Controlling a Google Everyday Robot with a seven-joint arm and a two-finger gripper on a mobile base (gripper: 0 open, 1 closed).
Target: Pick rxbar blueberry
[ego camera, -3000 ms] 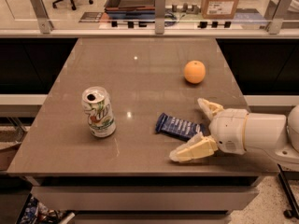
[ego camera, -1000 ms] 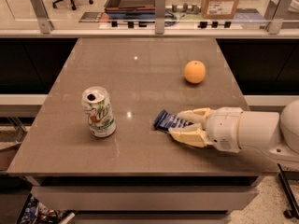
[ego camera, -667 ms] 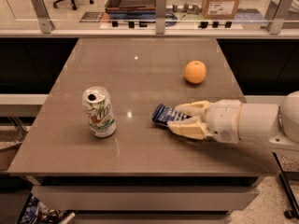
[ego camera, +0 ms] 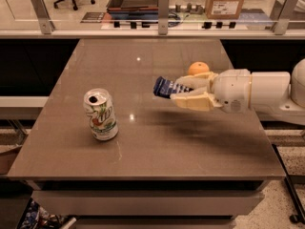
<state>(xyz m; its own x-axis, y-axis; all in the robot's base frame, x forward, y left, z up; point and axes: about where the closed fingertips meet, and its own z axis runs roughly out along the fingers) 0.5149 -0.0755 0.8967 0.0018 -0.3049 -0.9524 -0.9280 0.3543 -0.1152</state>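
Gripper (ego camera: 177, 90), clamped on the rxbar blueberry (ego camera: 164, 87), hangs above the table (ego camera: 143, 161). Orange (ego camera: 198, 68) just behind it: obstruction. Can (ego camera: 101, 114) well beyond its fingertips, towards the front edge. Passage between open.

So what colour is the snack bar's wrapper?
The rxbar blueberry is dark blue, camera view; the gripper holds it above the table.

rxbar blueberry (ego camera: 164, 87): dark blue glossy wrapper, pale lettering. Clamped between the fingers (ego camera: 193, 102) of the gripper (ego camera: 178, 92), its free end pointing left. Roughly level, held clear above the tabletop (ego camera: 143, 147), right of centre.
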